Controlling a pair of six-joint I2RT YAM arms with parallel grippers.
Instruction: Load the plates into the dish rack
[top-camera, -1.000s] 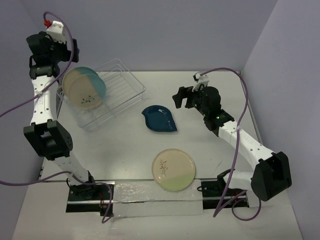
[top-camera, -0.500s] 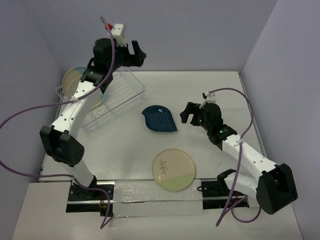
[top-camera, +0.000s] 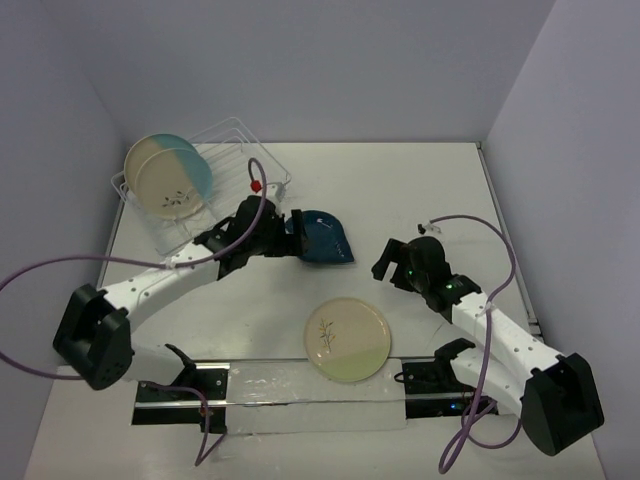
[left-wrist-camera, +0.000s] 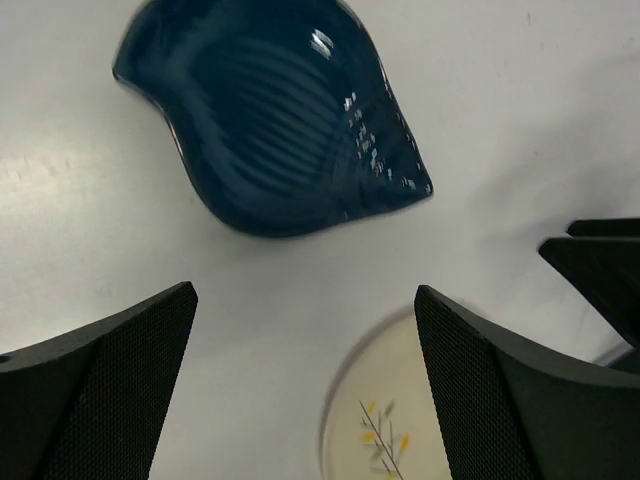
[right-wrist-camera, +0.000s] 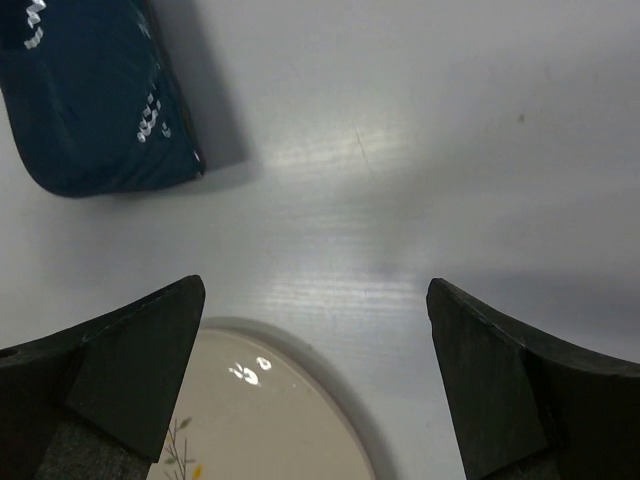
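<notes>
Near the frame's middle, the left claw, jaws apart, hangs beside the dark-teal leaf-shaped plate on the tabletop; grasping the cream plate looks the step in hand, next needing its rim between the jaws.

The top camera looks down from behind the arm bases over the whole table. Both wrist cameras look closely down past their fingers, sharing the teal leaf plate ahead and the cream plate between them.
</notes>
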